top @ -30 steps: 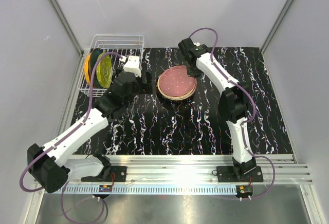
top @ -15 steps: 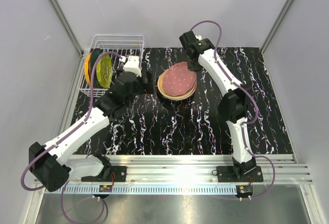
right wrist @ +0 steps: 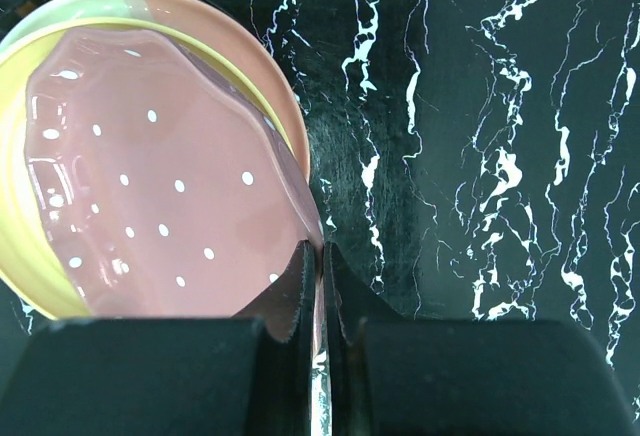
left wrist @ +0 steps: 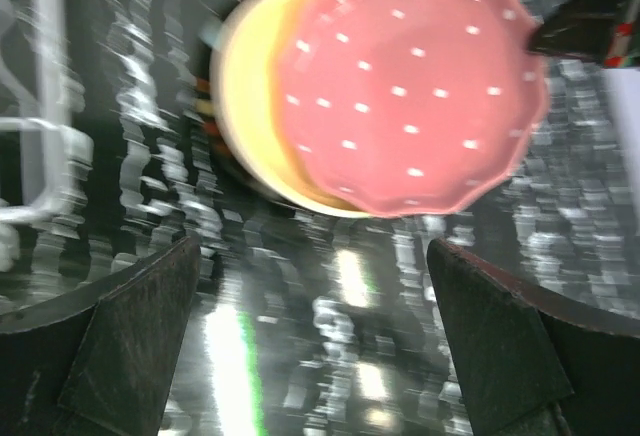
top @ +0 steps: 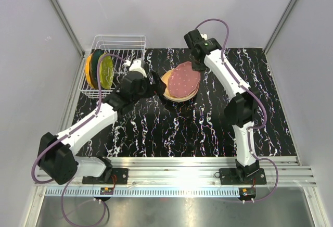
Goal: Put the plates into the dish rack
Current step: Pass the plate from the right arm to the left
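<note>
Your right gripper is pinching the 2 o'clock rim of the pink dotted plate. It tips that edge up off the stack beneath, so the plate slopes down toward 9 o'clock. Your left gripper is spread wide and holds nothing. It sits just beside the plate's low rim, and in its wrist view the fingers frame the plate without touching it. From the left gripper the plate lies at 3 o'clock. The dish rack lies at about 10 o'clock from the stack, in the far left corner of the surface. The left arm is plainly the nearer one to it. Several coloured plates already stand on edge at the rack's 9 o'clock end, and the slots toward 3 o'clock look free. A handover to your left gripper seems likely. Mind the rack's near wire edge, close beside the left wrist.
</note>
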